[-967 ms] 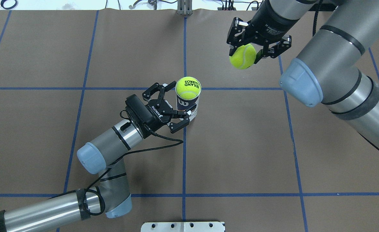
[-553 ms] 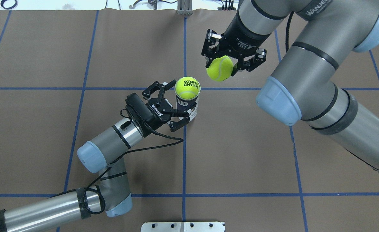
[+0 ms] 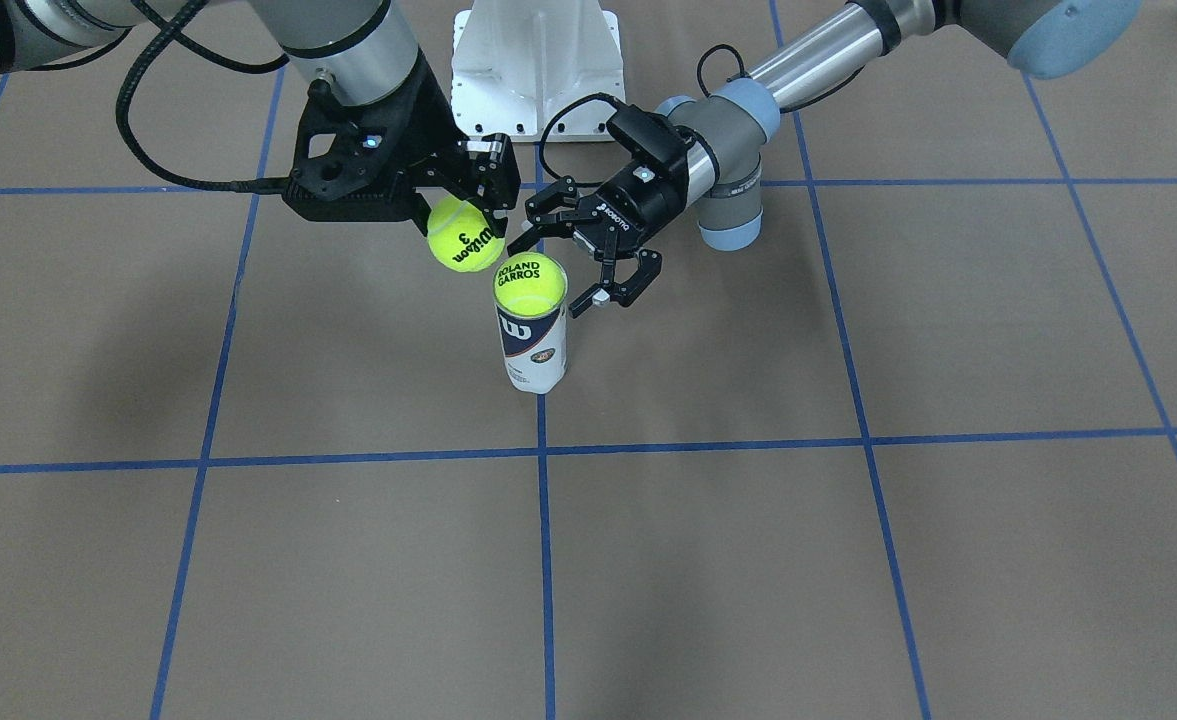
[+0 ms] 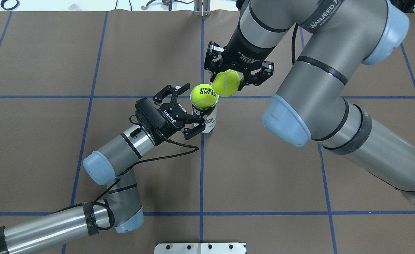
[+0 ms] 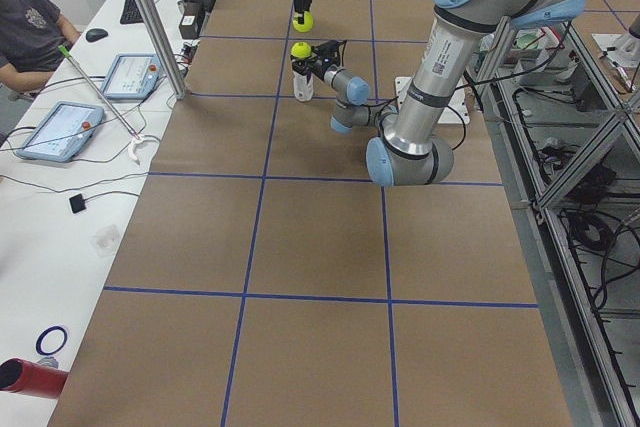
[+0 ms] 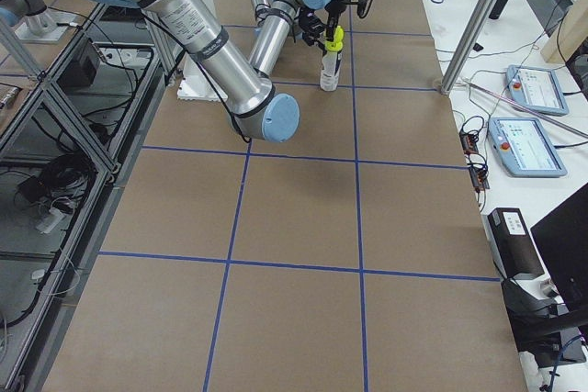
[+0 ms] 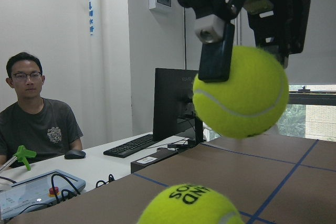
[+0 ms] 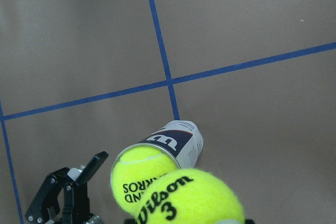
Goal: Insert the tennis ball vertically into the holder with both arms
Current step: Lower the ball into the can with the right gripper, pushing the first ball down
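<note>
Right gripper [image 4: 228, 79] is clamped on the ball [image 3: 465, 236] and has swung in from the far right; it's now just above and beside the can [image 3: 532, 340] mouth. Left gripper [image 4: 189, 110] is wide open, straddling the can; contact unclear. Can is upright mid-table with a second ball [image 4: 203, 96] in its mouth, which likely blocks the drop.

Holder [image 3: 532, 345]: clear, navy-white label, white W. Seated ball [image 3: 530, 282]: yellow-green, black ROLAND GARROS print. Held ball [image 3: 466, 245] in black right gripper [image 3: 461, 222]: yellow-green, black Wilson 3
</note>
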Available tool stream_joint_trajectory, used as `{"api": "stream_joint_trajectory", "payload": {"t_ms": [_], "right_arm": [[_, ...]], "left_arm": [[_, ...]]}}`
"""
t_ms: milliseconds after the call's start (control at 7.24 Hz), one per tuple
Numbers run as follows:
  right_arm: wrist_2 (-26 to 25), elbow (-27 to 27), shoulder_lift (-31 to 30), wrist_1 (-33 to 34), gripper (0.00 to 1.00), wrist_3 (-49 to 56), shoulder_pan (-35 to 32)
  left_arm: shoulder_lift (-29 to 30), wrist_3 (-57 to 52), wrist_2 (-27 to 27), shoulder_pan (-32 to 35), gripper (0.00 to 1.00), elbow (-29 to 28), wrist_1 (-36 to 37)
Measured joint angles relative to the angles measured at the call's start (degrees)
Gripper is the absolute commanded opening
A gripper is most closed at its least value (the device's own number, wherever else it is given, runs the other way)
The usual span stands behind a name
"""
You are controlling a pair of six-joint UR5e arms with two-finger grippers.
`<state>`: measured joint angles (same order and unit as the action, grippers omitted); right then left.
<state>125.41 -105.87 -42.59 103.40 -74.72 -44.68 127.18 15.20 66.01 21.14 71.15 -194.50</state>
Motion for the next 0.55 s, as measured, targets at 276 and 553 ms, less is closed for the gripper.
{"api": "stream_joint_trajectory", "payload": {"t_ms": [276,553], "right_arm": [[-0.1,1.7,1.6,-0.4,0.0,-0.5,0.5],[-0.1,5.5,3.4,-3.2,0.0,-1.9,0.7]], "left_arm": [[0.1,0.0,0.0,0.0,0.99,-0.5,0.0],[0.1,0.0,0.1,0.0,0.99,-0.7,0.0]]}}
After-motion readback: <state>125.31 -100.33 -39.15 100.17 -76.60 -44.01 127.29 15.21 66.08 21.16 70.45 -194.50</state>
